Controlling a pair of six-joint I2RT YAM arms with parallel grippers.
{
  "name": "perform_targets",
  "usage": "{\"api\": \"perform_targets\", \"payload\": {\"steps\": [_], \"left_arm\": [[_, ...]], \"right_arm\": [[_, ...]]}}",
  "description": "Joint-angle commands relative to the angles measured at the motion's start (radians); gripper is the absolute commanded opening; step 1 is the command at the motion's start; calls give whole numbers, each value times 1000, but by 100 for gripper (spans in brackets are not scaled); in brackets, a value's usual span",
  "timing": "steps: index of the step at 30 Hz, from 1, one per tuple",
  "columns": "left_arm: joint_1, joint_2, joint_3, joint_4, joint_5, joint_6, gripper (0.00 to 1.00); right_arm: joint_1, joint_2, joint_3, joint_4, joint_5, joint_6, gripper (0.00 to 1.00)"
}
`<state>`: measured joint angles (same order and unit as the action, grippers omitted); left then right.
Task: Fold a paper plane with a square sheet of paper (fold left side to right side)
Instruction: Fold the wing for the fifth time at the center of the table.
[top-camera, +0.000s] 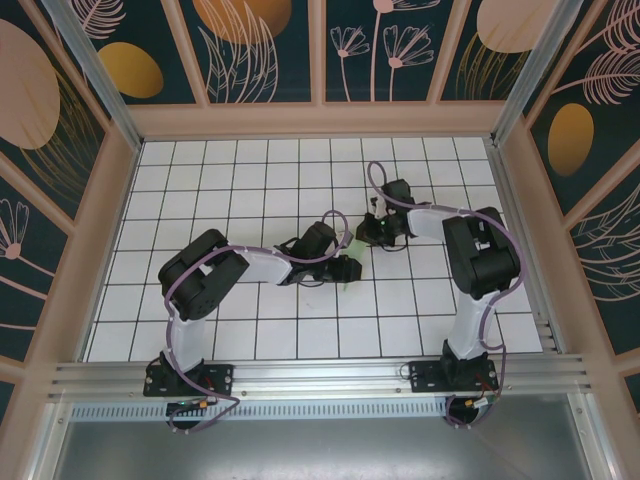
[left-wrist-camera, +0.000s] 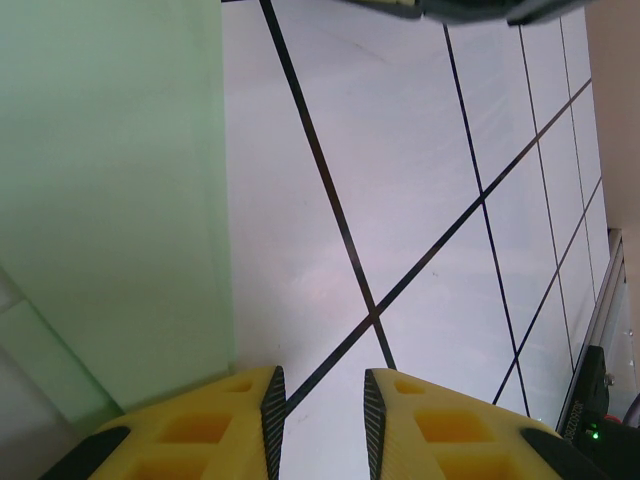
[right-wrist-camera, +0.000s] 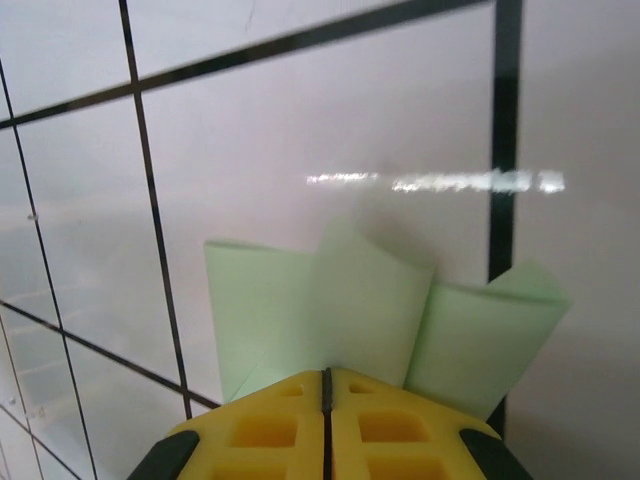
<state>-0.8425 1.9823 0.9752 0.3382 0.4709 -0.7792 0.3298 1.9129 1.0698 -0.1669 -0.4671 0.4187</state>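
Right gripper (right-wrist-camera: 326, 388) has its jaws pressed tight together, pinching the square sheet of paper (right-wrist-camera: 345, 300). The sheet curls in loose mint-green folds over the white grid table (right-wrist-camera: 300, 120), mid-table between the arms. Left gripper (left-wrist-camera: 320, 420) hovers just beside the sheet's edge, fingers slightly parted, holding nothing. My advice: carry the edge across low, square the corners, then let the left press the crease.

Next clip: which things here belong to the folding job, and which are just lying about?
Job: green paper, clamped in the right pincer; left pincer, open beside the paper.
Just surroundings: white grid table, patterned walls, metal rail.
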Motion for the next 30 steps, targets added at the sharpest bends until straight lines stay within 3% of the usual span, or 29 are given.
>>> {"api": "perform_targets", "payload": {"steps": [1, 30], "left_arm": [[-9, 75, -47, -145, 6, -8, 31], [-9, 72, -41, -143, 10, -6, 30]], "right_arm": [[-60, 53, 50, 43, 193, -38, 9], [-140, 148, 239, -16, 191, -80, 12]]}}
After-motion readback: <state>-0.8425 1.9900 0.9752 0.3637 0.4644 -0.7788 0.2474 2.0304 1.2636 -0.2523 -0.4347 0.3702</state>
